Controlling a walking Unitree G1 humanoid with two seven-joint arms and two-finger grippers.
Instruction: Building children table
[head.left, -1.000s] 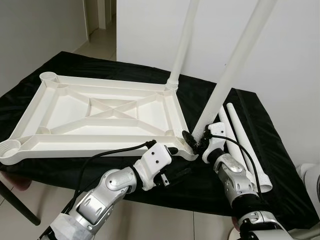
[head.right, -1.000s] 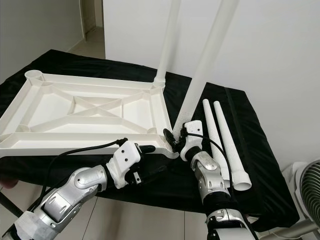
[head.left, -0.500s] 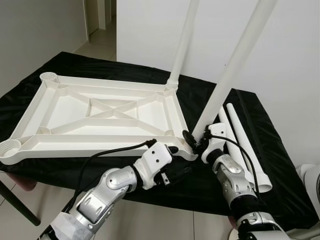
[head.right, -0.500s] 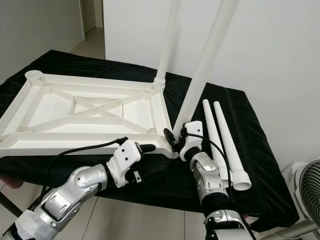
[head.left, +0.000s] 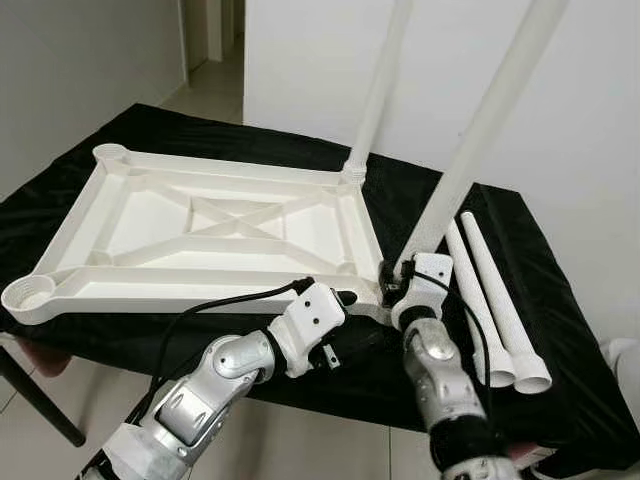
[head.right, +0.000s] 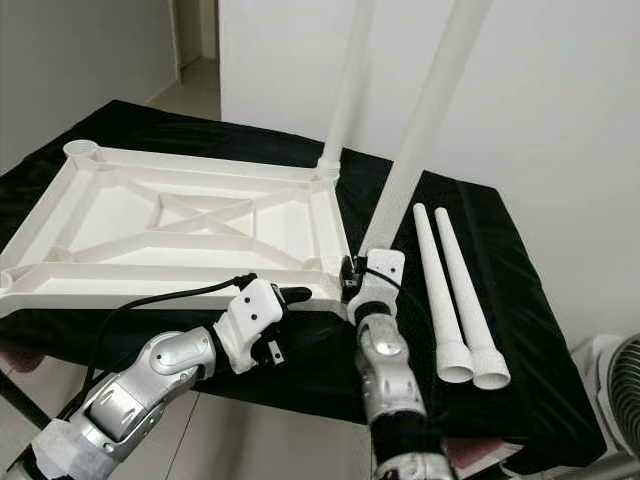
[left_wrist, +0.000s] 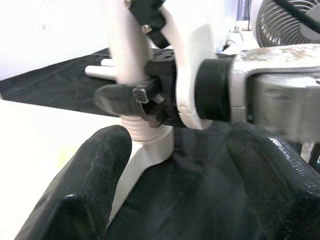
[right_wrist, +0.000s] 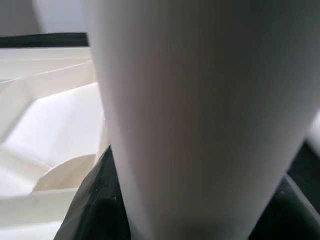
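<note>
The white table top (head.left: 150, 225) lies upside down on the black-draped table. One white leg (head.left: 378, 95) stands upright in its far right corner. My right gripper (head.left: 394, 286) is shut on a second leg (head.left: 470, 160), low on the leg, which leans up to the right. The threaded end of that leg (left_wrist: 142, 127) sits at the near right corner socket. My left gripper (head.left: 338, 325) is open at the near edge just left of that corner, with the black fingers (left_wrist: 95, 185) spread on either side. In the right wrist view the held leg (right_wrist: 200, 110) is very close.
Two loose white legs (head.left: 490, 300) lie side by side on the black cloth (head.left: 560, 330), right of the table top. A white wall stands behind, and a doorway opens at the far left. A fan (head.right: 625, 400) stands on the floor at the right.
The camera has shifted a little. My right gripper has turned and shifted only a little, with the leg's lower end still at the near right corner. The left gripper has stayed by the edge.
</note>
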